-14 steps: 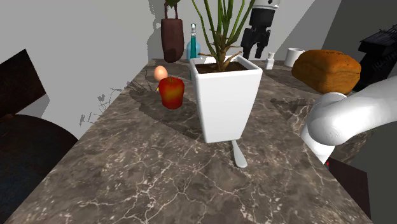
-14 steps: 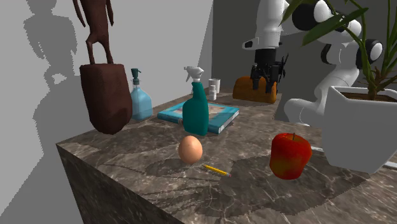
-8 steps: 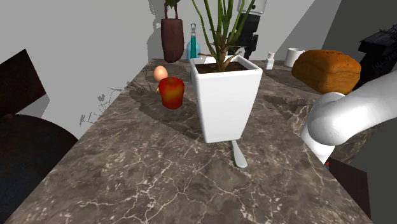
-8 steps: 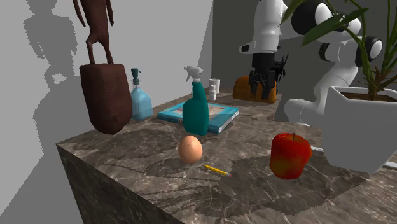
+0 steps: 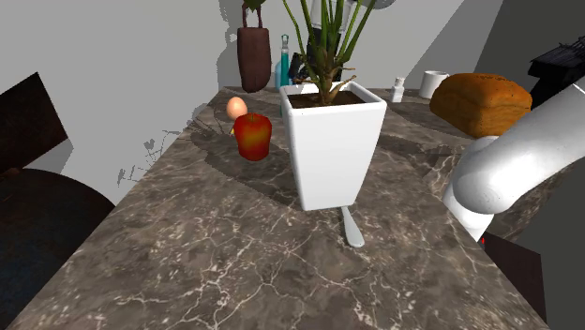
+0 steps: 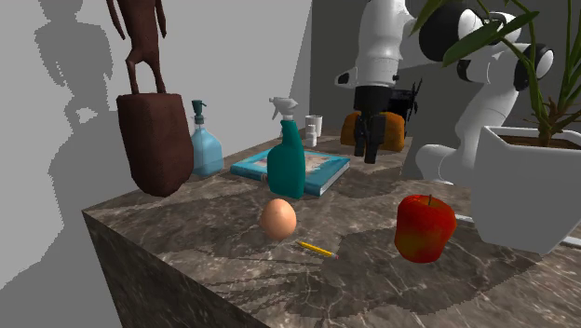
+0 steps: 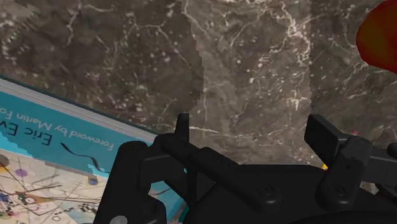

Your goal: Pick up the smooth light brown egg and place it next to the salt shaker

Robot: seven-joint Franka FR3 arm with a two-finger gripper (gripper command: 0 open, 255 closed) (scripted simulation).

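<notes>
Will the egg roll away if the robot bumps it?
Probably: the egg is round and smooth, sitting free on the flat countertop, so it may roll. Its curved shell looks slippery to pinch and would likely crack if squeezed hard.

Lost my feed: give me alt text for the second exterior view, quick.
A light brown egg lies on a dark veined counter, with a yellow pencil and red apple to its right and a teal spray bottle behind it. The black end effector hangs above the counter near a blue book, far from the egg.
</notes>
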